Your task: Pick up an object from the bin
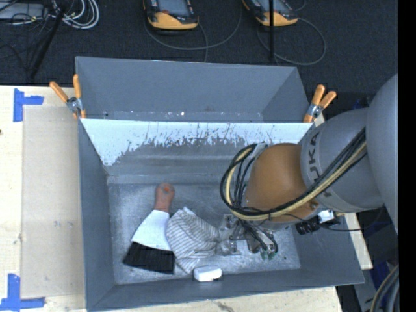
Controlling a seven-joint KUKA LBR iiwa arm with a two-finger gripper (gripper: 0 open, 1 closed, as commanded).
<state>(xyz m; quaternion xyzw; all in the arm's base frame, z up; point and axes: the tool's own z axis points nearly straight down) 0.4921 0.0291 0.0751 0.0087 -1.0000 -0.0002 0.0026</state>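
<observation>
The end effector [235,239] is low on the bin [195,158] floor, touching the right edge of the striped cloth [187,236]. Its spread and any hold cannot be told. This looks like the grasp step. The next move calls for a firm pinch on cloth, then a lift.

One camera, set above the grey metal bin [195,93] and tilted somewhat from one side, so the far wall shows its whole inner face and the near wall runs almost edge-on along the bottom of the frame. The bin sits mid-frame and takes most of it, near enough that the brush [153,231] and the crumpled cloth [188,236] on its floor read plainly; dark ground with cables [81,8] lies beyond the far rim. The arm [351,161] sits at the frame's right, large in view, covering the bin's right side.
</observation>
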